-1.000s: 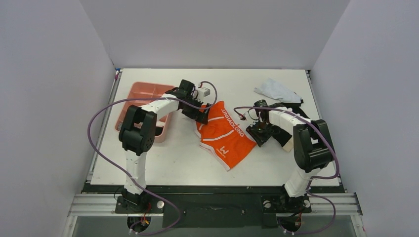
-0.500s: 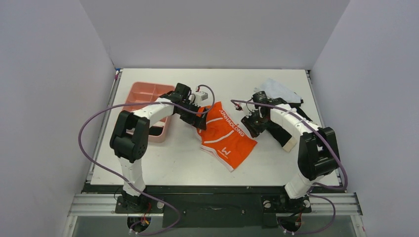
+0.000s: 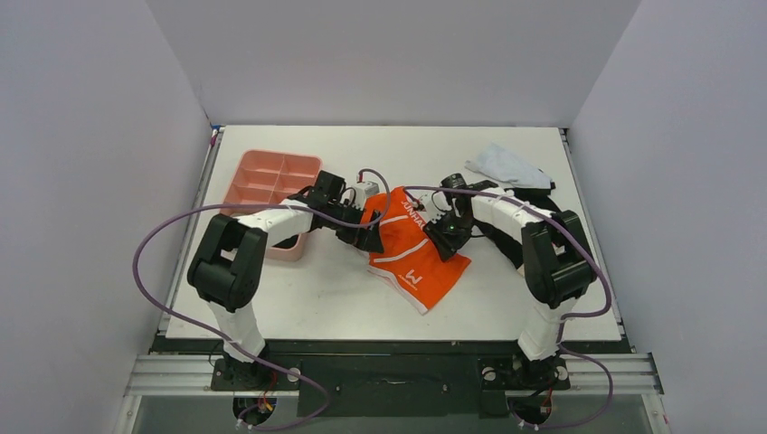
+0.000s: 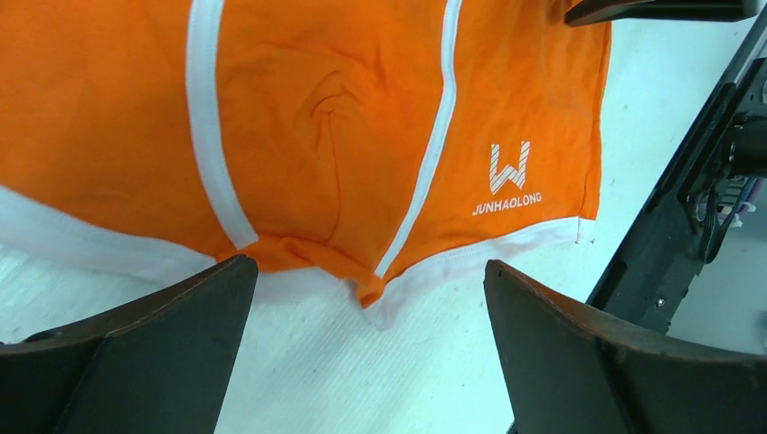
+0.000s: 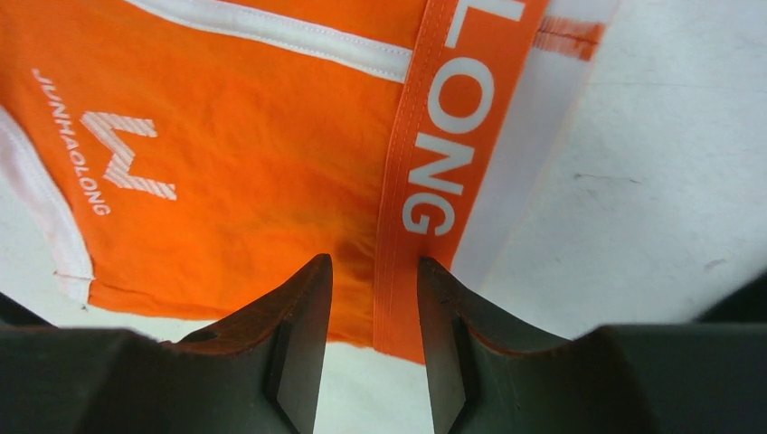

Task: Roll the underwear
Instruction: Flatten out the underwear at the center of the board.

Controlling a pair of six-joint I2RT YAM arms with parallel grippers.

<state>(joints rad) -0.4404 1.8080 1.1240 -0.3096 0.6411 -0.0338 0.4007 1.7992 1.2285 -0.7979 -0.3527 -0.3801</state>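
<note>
Orange underwear (image 3: 411, 253): spread flat and unrolled near the middle of the white table (image 3: 307, 298). Its lettered waistband runs along the far-right edge and its white-trimmed leg hems face near-left, with one of my arms at either flank.
Left gripper (image 4: 369, 267): fingers (image 4: 136, 362) spread wide and held low at the leg-hem edge by the crotch seam. Only bare table and the tip of the hem lie between them, and I cannot tell whether they touch the cloth.
Right gripper (image 5: 373, 267): fingers (image 5: 298, 344) parted only narrowly, straddling the waistband near its end. The band lies flat under the gap, so I judge it not pinched.
Black underwear (image 3: 543, 189): at the table's right side, mostly hidden behind my right arm. Only a dark scrap shows, and I cannot tell how it lies.
Pink tray (image 3: 262, 176): divided into sections, at the far left beside my left arm.
Pale cloth (image 3: 506, 165): crumpled at the far right, just beyond the dark scrap.
Done so far: by my reading, nothing beyond the laying-out. No fold or roll shows anywhere in the orange cloth.
Left to do: take hold of an edge, roll the orange garment into a bundle, then do the same with the black one. I judge that to be nearly the whole job.
</note>
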